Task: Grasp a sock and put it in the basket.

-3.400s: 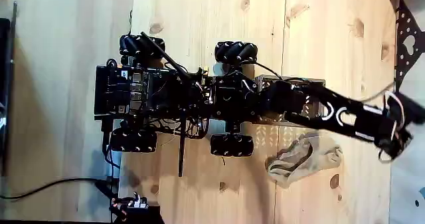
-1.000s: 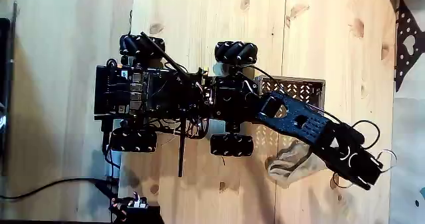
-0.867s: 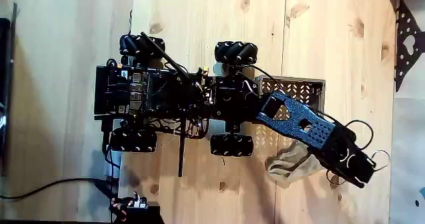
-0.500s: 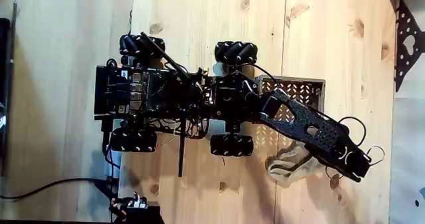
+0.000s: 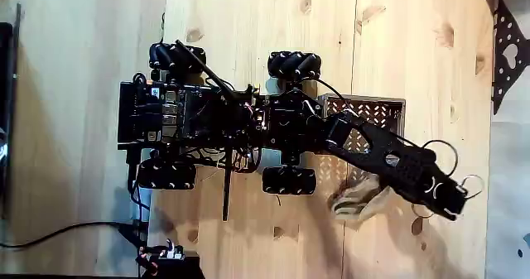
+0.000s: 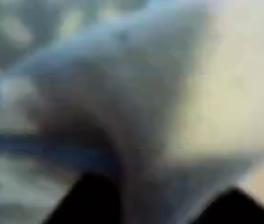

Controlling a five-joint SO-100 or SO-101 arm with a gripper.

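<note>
In the fixed view my arm reaches right from the wheeled base and lies across the beige-grey sock [image 5: 358, 203]. Only the sock's bunched left part shows on the wooden table; the rest is under the arm. The gripper [image 5: 432, 198] points down at the arm's end, its tips hidden from above. The wrist view is blurred: pale sock fabric [image 6: 159, 93] sits very close, between two dark fingers [image 6: 94, 203] at the bottom edge, and the gripper [image 6: 164, 201] looks shut on it. The black perforated basket [image 5: 377, 107] sits at the front of the base, beside the arm.
The wheeled base [image 5: 215, 117] takes up the middle of the table [image 5: 248, 31]. A white cloth with a black dotted print [image 5: 509, 51] lies at the right edge. A cable [image 5: 58, 229] and a small part [image 5: 166, 254] lie at the lower left.
The arm swung from right of the sock down over it, then drew back a little towards the basket. The sock looks more bunched and pulled up towards the arm.
</note>
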